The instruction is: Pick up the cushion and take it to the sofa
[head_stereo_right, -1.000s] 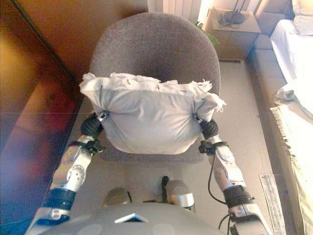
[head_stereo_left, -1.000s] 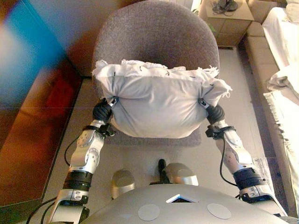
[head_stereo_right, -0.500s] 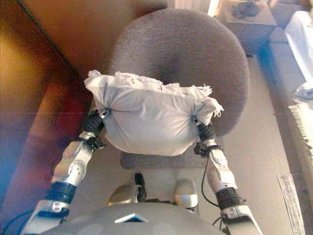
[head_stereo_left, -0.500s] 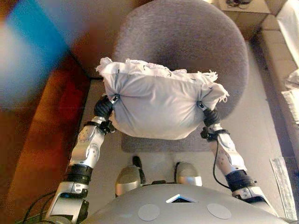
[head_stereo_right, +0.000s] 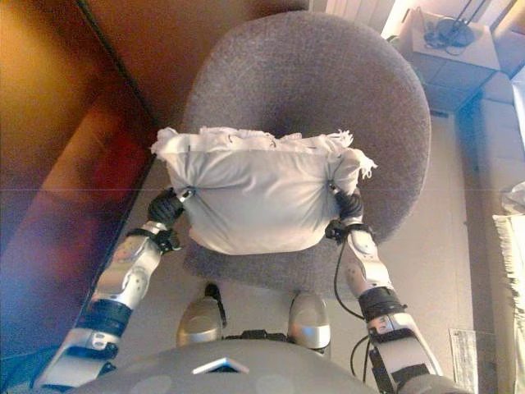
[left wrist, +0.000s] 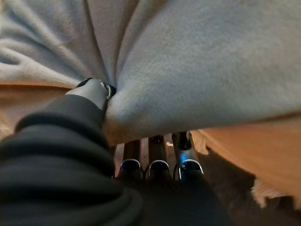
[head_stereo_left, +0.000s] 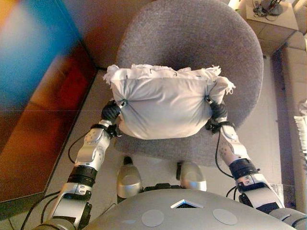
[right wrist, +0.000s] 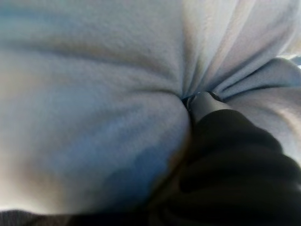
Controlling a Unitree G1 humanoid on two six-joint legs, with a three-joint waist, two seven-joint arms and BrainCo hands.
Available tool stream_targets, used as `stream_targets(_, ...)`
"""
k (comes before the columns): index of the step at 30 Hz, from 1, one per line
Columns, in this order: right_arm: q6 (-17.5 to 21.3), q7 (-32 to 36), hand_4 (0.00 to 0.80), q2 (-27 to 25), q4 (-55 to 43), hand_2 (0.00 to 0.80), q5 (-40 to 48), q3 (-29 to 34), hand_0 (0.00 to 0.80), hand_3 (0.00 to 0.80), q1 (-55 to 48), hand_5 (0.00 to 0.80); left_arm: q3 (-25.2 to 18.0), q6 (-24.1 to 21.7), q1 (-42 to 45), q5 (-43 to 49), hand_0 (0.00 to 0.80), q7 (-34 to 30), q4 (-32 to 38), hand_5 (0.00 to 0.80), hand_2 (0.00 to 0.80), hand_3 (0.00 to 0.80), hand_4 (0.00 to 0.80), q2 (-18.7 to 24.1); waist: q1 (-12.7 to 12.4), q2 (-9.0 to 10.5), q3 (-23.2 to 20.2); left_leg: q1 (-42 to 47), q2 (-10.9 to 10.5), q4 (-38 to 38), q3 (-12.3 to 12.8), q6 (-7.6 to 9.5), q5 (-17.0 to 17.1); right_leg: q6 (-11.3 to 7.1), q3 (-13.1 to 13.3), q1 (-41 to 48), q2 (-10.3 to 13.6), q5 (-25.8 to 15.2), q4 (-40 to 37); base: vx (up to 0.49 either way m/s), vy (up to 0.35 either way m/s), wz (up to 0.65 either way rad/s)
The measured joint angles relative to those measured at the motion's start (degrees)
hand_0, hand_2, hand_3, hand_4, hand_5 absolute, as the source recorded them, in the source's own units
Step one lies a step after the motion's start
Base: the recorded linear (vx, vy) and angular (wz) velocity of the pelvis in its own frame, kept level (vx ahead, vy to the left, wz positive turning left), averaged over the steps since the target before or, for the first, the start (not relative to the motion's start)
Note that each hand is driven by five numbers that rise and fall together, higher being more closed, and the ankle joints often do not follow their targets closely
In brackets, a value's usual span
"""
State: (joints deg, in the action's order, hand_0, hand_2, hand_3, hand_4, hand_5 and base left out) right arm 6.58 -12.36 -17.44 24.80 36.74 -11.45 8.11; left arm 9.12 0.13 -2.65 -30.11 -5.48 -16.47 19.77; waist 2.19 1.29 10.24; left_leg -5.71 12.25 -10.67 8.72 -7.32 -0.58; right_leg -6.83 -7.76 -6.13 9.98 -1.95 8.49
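A plump white cushion (head_stereo_left: 165, 108) with a frayed top edge hangs in the air over the seat of a round grey armchair (head_stereo_left: 192, 38). My left hand (head_stereo_left: 111, 111) grips its left side and my right hand (head_stereo_left: 218, 112) its right side. In the left wrist view the thumb (left wrist: 94, 89) digs into the cushion (left wrist: 197, 70) and the fingers (left wrist: 155, 160) curl under it. Seen from the right wrist, the thumb (right wrist: 202, 101) is sunk into the fabric (right wrist: 94, 94) and the fingers are hidden.
A dark wooden cabinet (head_stereo_left: 43, 120) runs along the left. A beige sofa (head_stereo_left: 292, 67) with a white fringed throw (head_stereo_left: 302, 134) lies at the right edge. A small side table (head_stereo_left: 271, 19) stands behind the chair at the upper right. Pale floor shows between chair and sofa.
The whole picture has shifted, so the camera moved and the chair now sits further right in view. The cushion stays held between both hands in the same grip.
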Motion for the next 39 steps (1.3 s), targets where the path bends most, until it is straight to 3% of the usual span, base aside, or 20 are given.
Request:
stream_targets(1,0.0,-0.8,0.800,-0.2,0.0,0.800,0.0,0.1,0.800,0.800,0.1,0.800,0.8,0.0,-0.6,0.0,0.800,0.2,0.0,0.800,0.800,0.800,0.800,0.0,0.0,-0.16,0.1,-0.3,-0.1,0.1,0.0,-0.80,0.1,-0.01,-0.1,-0.1,0.1,-0.2,-0.4,-0.028,-0.037,0.06)
stream_targets(11,-2.4,-0.4,0.800,-3.2,0.5,0.800,0.0,0.6,0.800,0.800,5.8,0.800,2.1,0.7,-4.7,-1.2,0.800,3.3,0.0,0.800,0.800,0.800,0.800,0.4,-1.7,-1.31,2.0,-3.2,-0.3,-0.8,-1.4,-1.03,0.1,-0.23,-1.3,-1.2,0.3,-0.5,-1.3,0.017,-0.077,0.07)
stream_targets(18,-5.8,0.4,0.800,-4.6,8.4,0.800,2.2,1.0,0.800,0.800,15.5,0.800,4.4,0.7,-8.9,-2.4,0.800,7.1,-0.8,0.800,0.800,0.800,0.800,0.4,-2.8,0.36,6.3,-6.7,0.5,-4.3,-3.8,-1.42,-0.6,0.18,-2.8,-2.1,-0.4,-0.6,-0.5,0.016,-0.123,0.10)
stream_targets(27,-9.2,-2.3,0.800,-6.3,22.0,0.800,3.5,0.0,0.800,0.800,29.4,0.800,8.9,1.9,-12.0,-2.8,0.800,7.6,-0.7,0.800,0.800,0.800,0.800,1.2,-7.0,2.06,7.4,-8.2,0.8,-6.0,-6.3,-1.32,-1.4,0.37,-5.0,-0.6,-0.9,-0.5,-0.8,0.056,-0.057,0.12)
stream_targets(34,-9.5,-1.9,0.800,-6.6,27.3,0.800,3.8,-0.6,0.800,0.800,35.4,0.800,11.3,1.8,-12.4,-4.5,0.800,8.1,-0.1,0.800,0.800,0.800,0.800,2.3,-9.1,2.35,7.5,-9.5,0.6,-7.0,-7.7,-1.23,-1.5,0.17,-5.2,0.1,-0.9,-0.3,-1.4,0.044,0.023,0.14)
stream_targets(35,-9.5,-1.8,0.223,-6.6,27.3,0.223,3.2,-0.8,0.223,0.223,35.8,0.223,11.9,1.6,-12.5,-5.0,0.800,8.5,-0.1,0.800,0.800,0.800,0.800,2.8,-9.3,2.35,7.5,-9.8,0.5,-7.1,-7.8,-1.20,-1.5,0.15,-5.2,0.0,-0.9,-0.3,-1.4,-0.010,0.057,0.08)
stream_targets(36,-9.4,-1.8,0.000,-6.7,27.4,0.000,2.9,-1.1,0.000,0.000,36.2,0.000,12.1,1.5,-12.6,-5.1,0.800,9.1,-0.1,0.800,0.800,0.800,0.800,3.1,-9.3,2.34,7.6,-10.1,0.4,-7.3,-8.1,-1.20,-1.5,0.07,-5.2,0.0,-0.8,-0.2,-1.4,-0.025,0.072,0.09)
stream_targets(37,-9.4,-1.9,0.000,-6.9,27.4,0.000,2.7,-1.1,0.000,0.000,36.5,0.000,12.2,1.5,-12.6,-5.2,0.467,9.8,-0.1,0.467,0.467,0.467,0.467,3.3,-9.5,2.34,7.8,-10.2,0.3,-7.3,-8.2,-1.19,-1.5,0.06,-5.2,0.0,-0.8,-0.2,-1.4,-0.021,0.057,0.07)
stream_targets(38,-9.4,-1.9,0.000,-7.1,27.5,0.000,2.7,-1.1,0.000,0.000,36.9,0.000,12.2,1.5,-12.6,-5.3,0.000,10.5,-0.2,0.000,0.000,0.000,0.000,3.6,-9.5,2.32,7.9,-10.2,0.3,-7.4,-8.3,-1.19,-1.5,0.08,-5.2,0.0,-0.8,-0.2,-1.4,-0.018,0.076,0.02)
stream_targets(39,-9.4,-2.1,0.000,-7.4,27.7,0.000,2.3,-1.1,0.000,0.000,37.2,0.000,12.2,1.5,-12.6,-5.7,0.000,11.4,-0.3,0.000,0.000,0.000,0.000,4.0,-9.5,2.25,8.0,-10.2,0.3,-7.3,-8.3,-1.19,-1.5,0.08,-5.2,0.0,-0.8,-0.2,-1.4,-0.003,0.064,0.02)
